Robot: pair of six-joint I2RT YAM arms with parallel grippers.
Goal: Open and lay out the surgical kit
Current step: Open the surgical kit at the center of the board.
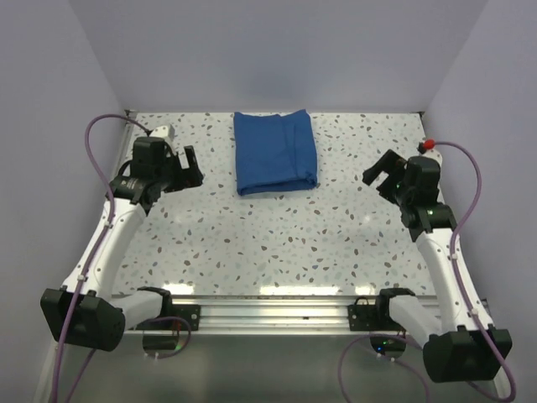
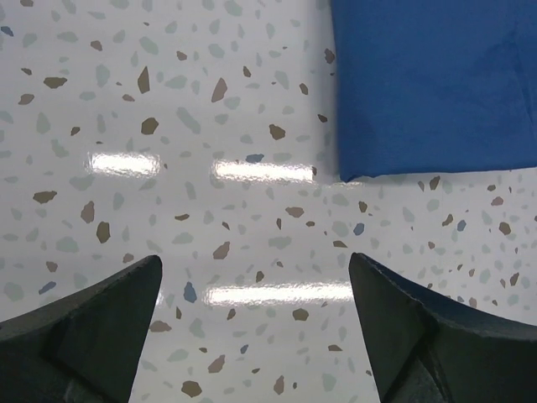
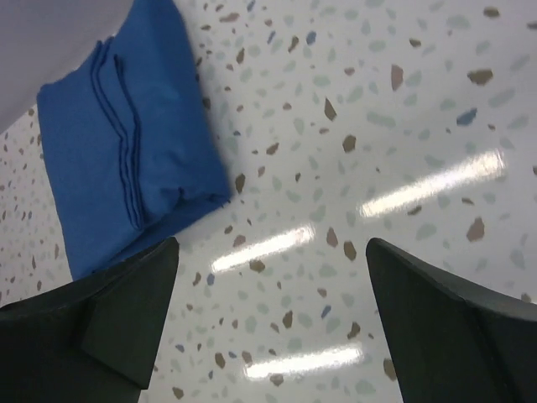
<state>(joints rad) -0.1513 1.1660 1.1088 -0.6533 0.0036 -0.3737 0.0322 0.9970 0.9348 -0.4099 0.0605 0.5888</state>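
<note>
**Top external view.** Locate the royal-blue cloth wrap (image 1: 275, 153) at the far centre of the speckled tabletop (image 1: 277, 239). It lies flat as a folded rectangular bundle, with a few creases running along its length. The left gripper (image 1: 195, 168) hangs to the left of the wrap and the right gripper (image 1: 377, 170) to the right. Both point inward toward it and stand well apart from it. On each gripper the jaws are spread wide and nothing sits between them. A small red part (image 1: 428, 144) is visible just behind the right gripper, and a metal rail (image 1: 277, 306) runs along the near edge between the two arm bases.

**Left wrist view.** The two dark jaws occupy the lower corners of this view, spread apart, with only bare tabletop between them. The wrap fills the upper right, and its near corner lies ahead of the right-hand jaw without touching it.

**Right wrist view.** The jaws are again spread and hold nothing. The wrap lies at upper left, showing stacked folded edges. It is clear of both jaws.
</note>
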